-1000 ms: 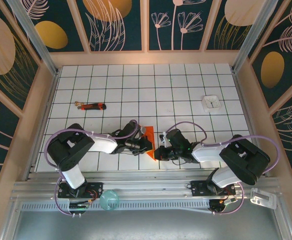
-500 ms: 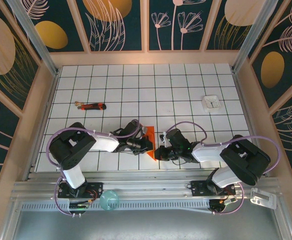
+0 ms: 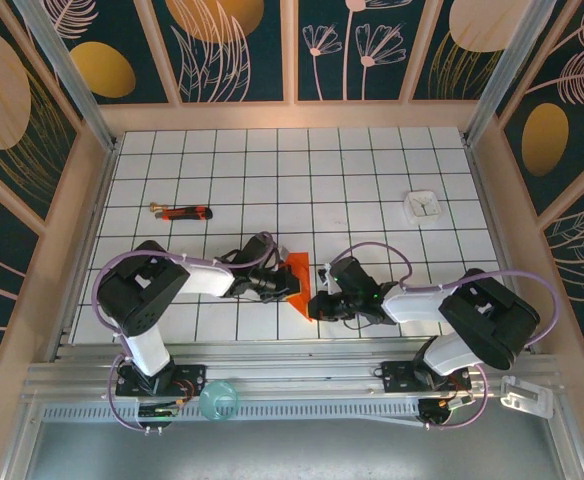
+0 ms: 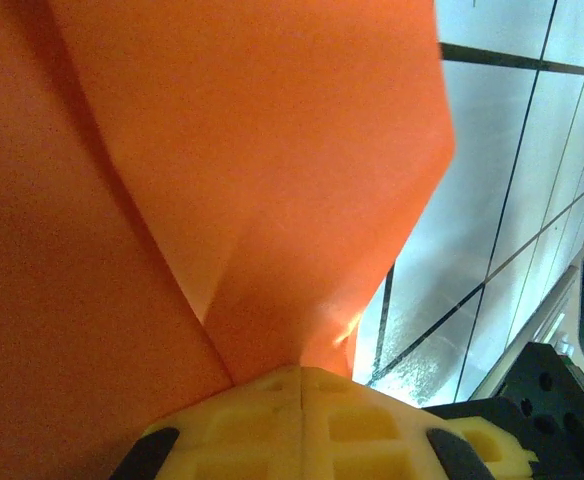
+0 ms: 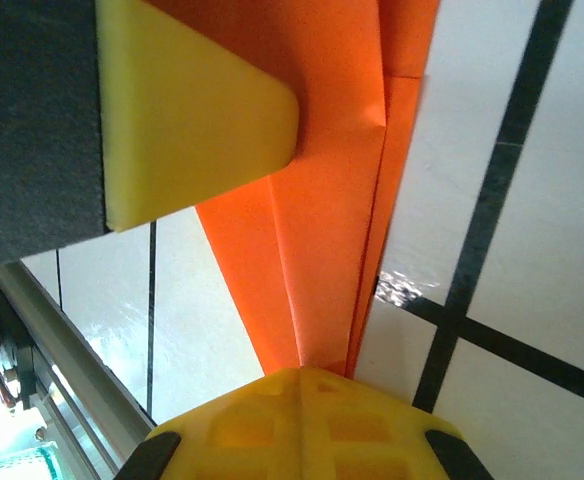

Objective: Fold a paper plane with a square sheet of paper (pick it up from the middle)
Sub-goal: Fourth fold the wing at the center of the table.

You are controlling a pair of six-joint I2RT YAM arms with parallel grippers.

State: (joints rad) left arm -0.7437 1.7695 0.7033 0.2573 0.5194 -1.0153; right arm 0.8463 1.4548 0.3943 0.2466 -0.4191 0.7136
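Far left on the white, black-gridded desk [image 3: 372,160] lies a thin red-and-black stick [image 3: 182,211], well apart from my arms. Near the front middle, my left hand [image 3: 280,287] is pinched tight on the paper [image 3: 298,272]. The paper is a bright orange, matte sheet already creased into an angular, pointed shape.

From my left wrist it spreads as smooth flat panels. They meet at sharp folds that run down into the closed seam of my yellow, waffle-moulded fingers [image 4: 272,425].

Just right of it, my right hand [image 3: 317,305] is clamped on the paper's near end, so the sheet sits between my two hands. My right wrist shows thin stacked layers with crisp straight edges narrowing into that hand's closed seam. A blunt yellow pad [image 5: 197,130] lies over the paper, above glossy tiles.

Far right sits a small white square [image 3: 423,205] with rounded corners.
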